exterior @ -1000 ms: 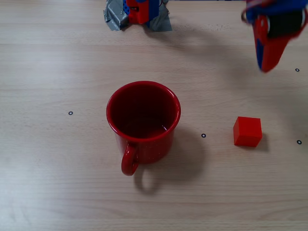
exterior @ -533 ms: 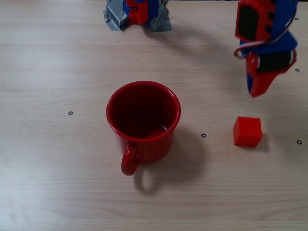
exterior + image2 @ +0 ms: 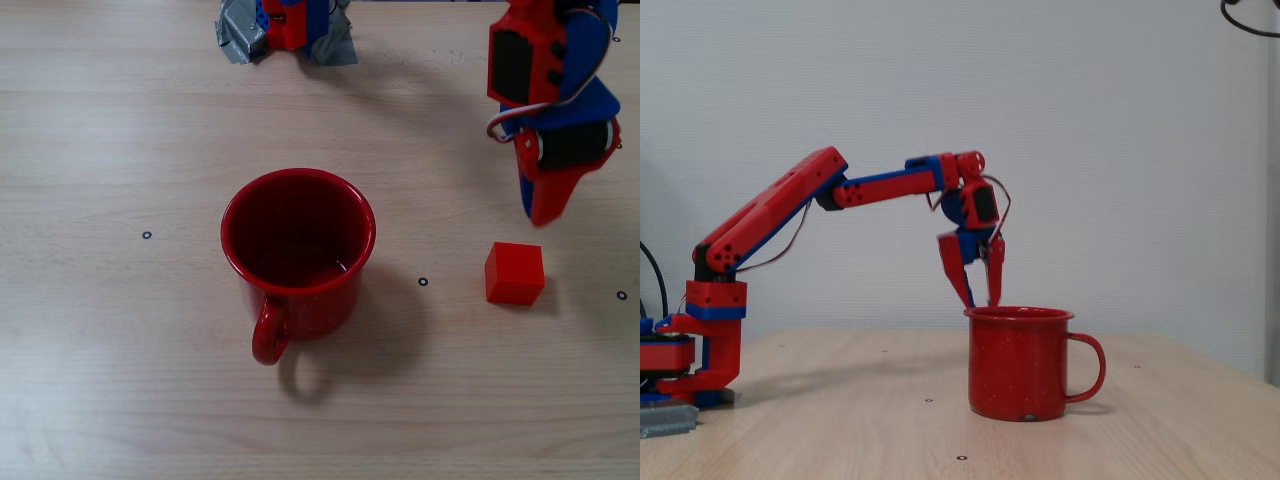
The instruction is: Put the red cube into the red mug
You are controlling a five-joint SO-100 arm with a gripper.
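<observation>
The cube is showing only in the overhead fixed view; in the side fixed view the mug is hiding it. It is sitting on the table toward the right edge, well apart from the mug, which is standing upright near the middle with its handle toward the near edge. The arm's top is running off the far edge. The gripper is hanging just beyond the cube, not touching it, fingers parted and empty. Since half a second ago it has been dropping closer to the cube; cube and mug are staying put.
</observation>
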